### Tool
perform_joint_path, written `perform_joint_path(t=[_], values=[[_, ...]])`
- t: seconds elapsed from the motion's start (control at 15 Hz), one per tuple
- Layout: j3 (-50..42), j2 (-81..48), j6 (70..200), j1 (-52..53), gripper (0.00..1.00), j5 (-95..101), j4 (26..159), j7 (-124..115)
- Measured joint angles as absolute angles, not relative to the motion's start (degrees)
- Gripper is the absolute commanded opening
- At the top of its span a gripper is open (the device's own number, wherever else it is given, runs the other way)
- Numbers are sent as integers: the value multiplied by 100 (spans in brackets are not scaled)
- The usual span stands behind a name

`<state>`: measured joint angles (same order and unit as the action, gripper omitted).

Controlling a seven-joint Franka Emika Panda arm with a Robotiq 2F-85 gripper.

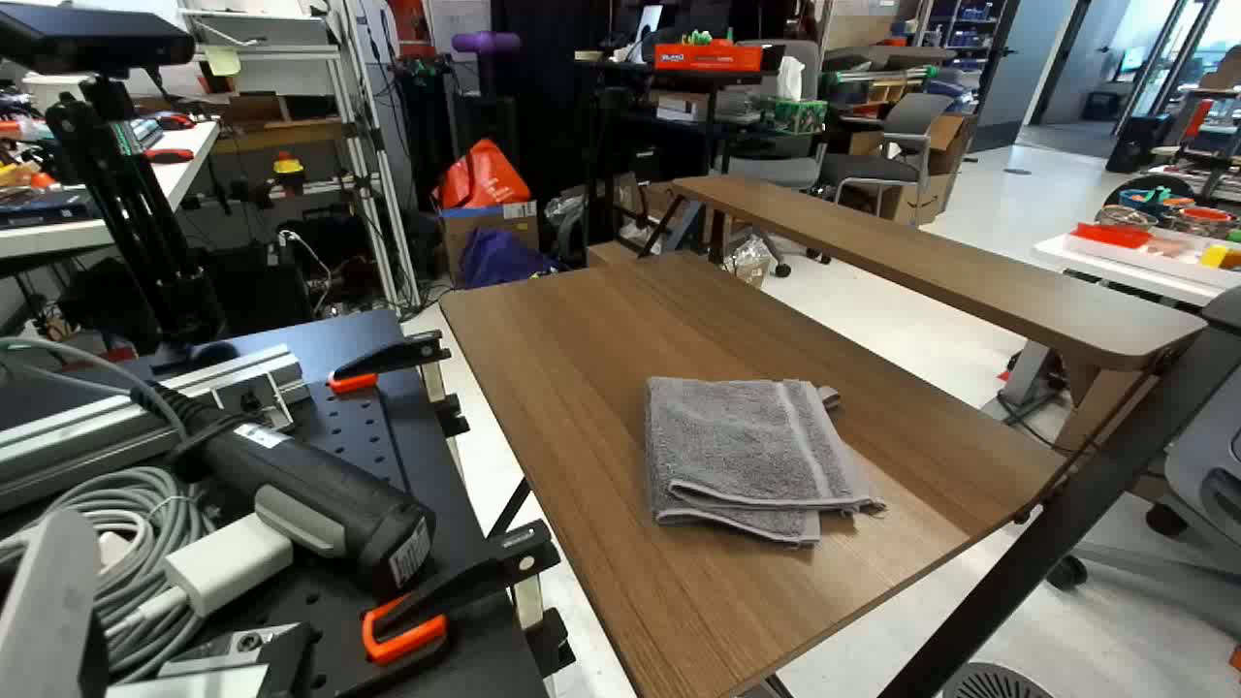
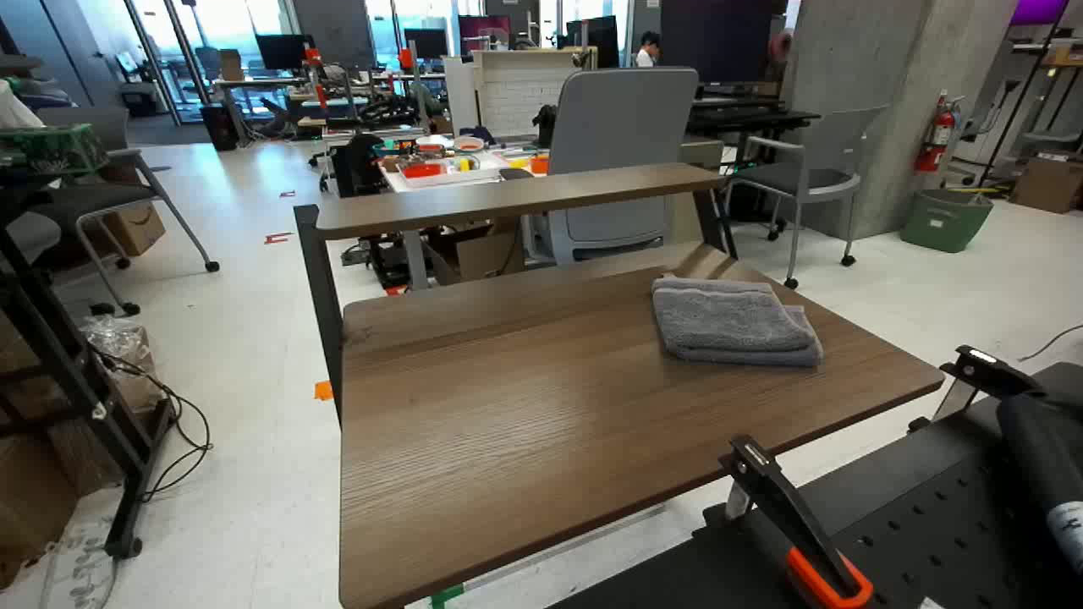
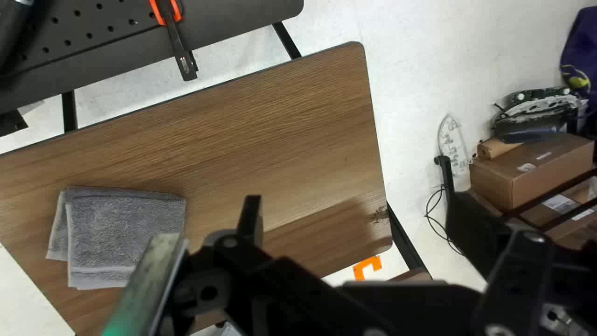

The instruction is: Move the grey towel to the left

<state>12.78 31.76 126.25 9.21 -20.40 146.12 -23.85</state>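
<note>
A brown wood-grained tabletop [image 1: 572, 388], round-cornered, has a long narrow shelf [image 2: 516, 197] raised along one side. Across a gap sits a black bench [image 2: 922, 507] dotted with round holes. The grey towel [image 2: 732, 321] (nubbly pile, with one smoother woven band) lies folded roughly square on the tabletop, near its right edge in an exterior view. The dark gripper [image 3: 357, 196] has its fingers wide apart. Two slim, orange-trimmed black clamps [image 1: 475, 577] sit at the bench's edge.
</note>
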Motion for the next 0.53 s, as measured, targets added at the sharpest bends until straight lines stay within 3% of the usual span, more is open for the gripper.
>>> perform_joint_path(t=[0.53], values=[[1293,3103,12860,759,100,-1796,14724,-2557]])
